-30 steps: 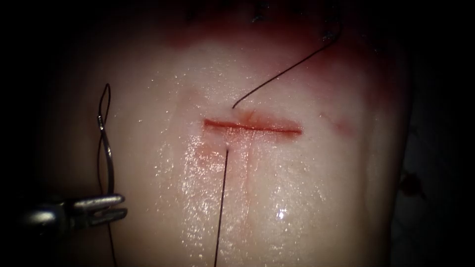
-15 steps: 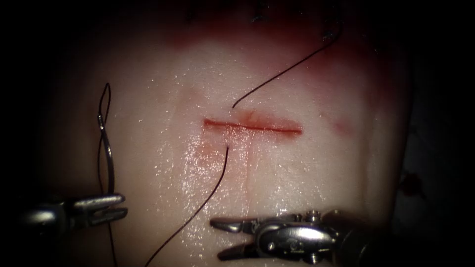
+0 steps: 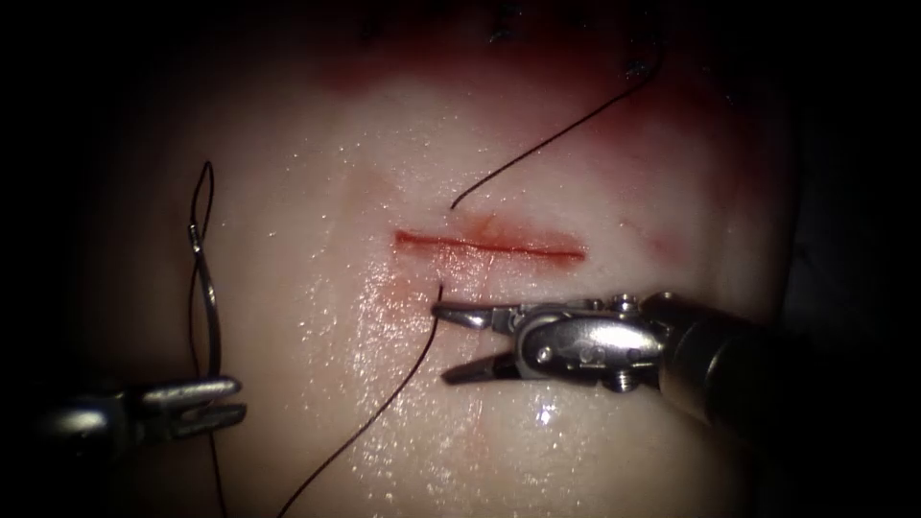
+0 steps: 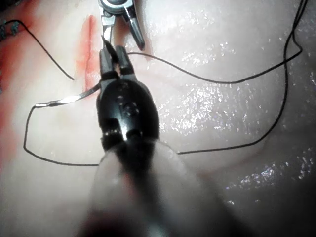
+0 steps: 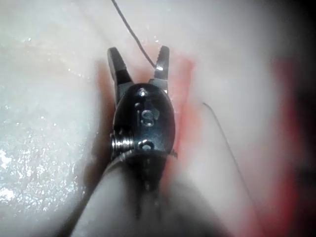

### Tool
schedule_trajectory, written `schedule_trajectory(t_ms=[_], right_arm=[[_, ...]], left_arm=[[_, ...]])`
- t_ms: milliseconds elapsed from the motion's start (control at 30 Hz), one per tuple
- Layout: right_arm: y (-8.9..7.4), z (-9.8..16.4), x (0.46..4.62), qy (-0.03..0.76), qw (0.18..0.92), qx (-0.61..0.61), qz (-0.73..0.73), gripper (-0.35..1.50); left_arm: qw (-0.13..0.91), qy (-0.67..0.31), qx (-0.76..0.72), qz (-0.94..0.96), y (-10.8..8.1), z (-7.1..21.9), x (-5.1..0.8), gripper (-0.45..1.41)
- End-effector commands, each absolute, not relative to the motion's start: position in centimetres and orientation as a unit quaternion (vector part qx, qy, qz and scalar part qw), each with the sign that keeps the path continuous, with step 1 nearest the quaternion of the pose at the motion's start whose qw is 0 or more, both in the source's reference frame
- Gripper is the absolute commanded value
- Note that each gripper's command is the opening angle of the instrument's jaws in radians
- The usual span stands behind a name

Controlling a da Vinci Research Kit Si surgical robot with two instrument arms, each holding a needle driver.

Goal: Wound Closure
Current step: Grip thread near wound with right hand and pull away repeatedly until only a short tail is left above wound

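The cut (image 3: 489,246) runs across the pale tissue (image 3: 576,163). My left tool (image 3: 238,399) rests far left of the cut, shut on the curved needle (image 3: 213,317) near the end away from the thread. The needle lies outside the tissue, and the left wrist view shows it (image 4: 74,98) running into the left tool's jaws (image 4: 112,50). The thread (image 3: 408,369) leaves the tissue just below the cut's left part and trails down and left. My right tool (image 3: 441,343) is open there, one jaw on each side of the thread, holding nothing. The right wrist view shows the same: right tool (image 5: 139,58), thread (image 5: 131,29).
A second stretch of thread (image 3: 556,139) leaves the tissue above the cut and runs up and right into a dark, red-stained band (image 3: 537,58). Red fluid tints the tissue below the cut (image 3: 393,293). Thread loops lie on the wet tissue (image 4: 232,79) behind the left tool.
The right tool came in from the lower right and rose to the thread below the cut, jaws open. The thread's lower run swung left. The left tool and needle stayed still.
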State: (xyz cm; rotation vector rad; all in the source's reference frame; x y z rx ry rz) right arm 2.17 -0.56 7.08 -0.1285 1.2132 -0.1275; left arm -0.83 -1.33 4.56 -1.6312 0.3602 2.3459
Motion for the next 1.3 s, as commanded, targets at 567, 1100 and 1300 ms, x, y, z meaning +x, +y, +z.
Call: schedule_trajectory(t_ms=[567, 1100, 1300], right_arm=[[-0.5, 7.6, 2.32, 0.567, 0.817, -0.044, -0.097, -0.35], [-1.3, 7.2, 2.09, 0.570, 0.812, -0.027, -0.122, -0.35], [-1.8, 7.1, 2.04, 0.573, 0.810, -0.008, -0.129, -0.35]], left_arm=[[0.128, 0.123, -0.563, 0.807, -1.3, 4.6, -0.83, -0.35], [0.129, 0.124, -0.563, 0.807, -1.3, 4.6, -0.85, -0.35], [0.129, 0.124, -0.563, 0.807, -1.3, 4.6, -0.87, -0.35]])
